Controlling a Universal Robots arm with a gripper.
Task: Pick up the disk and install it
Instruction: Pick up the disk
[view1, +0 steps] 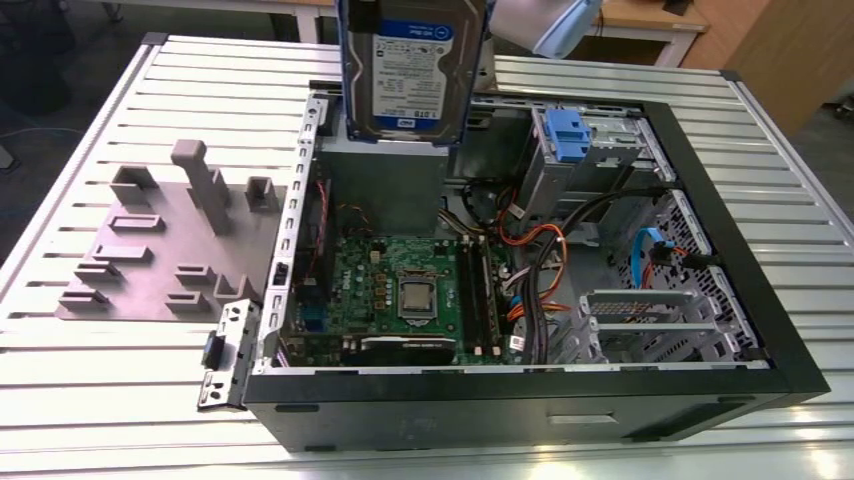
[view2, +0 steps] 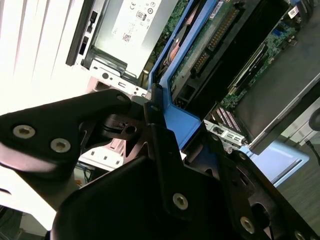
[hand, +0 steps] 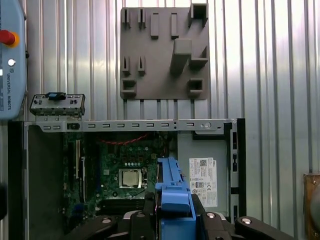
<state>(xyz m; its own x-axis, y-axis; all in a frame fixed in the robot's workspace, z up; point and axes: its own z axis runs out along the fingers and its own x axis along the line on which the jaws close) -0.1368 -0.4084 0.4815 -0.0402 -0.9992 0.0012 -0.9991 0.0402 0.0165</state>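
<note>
Hanging upright in the exterior view, your disk (view1: 407, 70) hovers over the open computer case (view1: 727, 240), silver body vertical, white-and-blue label facing out. In the second wrist view your pincer (view2: 172, 127) is clamped on its blue carrier frame (view2: 187, 122). In the first wrist view the disk points straight from the pincer toward the motherboard (hand: 125, 170).

Exterior view: bright, even light from overhead. Slats of the desk (view1: 94, 420) are pale with a mild sheen and no hard shadows. Blocks on the grey fixture plate (view1: 160, 260) throw short, soft shadows. Interior of the computer case (view1: 801, 340) is darker, shaded by its own walls. White label of the disk (view1: 407, 70) is evenly lit, no glare.
Second wrist view: desk blown out to plain white; black hand (view2: 182, 132) nearly a silhouette.
First wrist view: long bright glare streaks along the desk slats; case interior dim.
</note>
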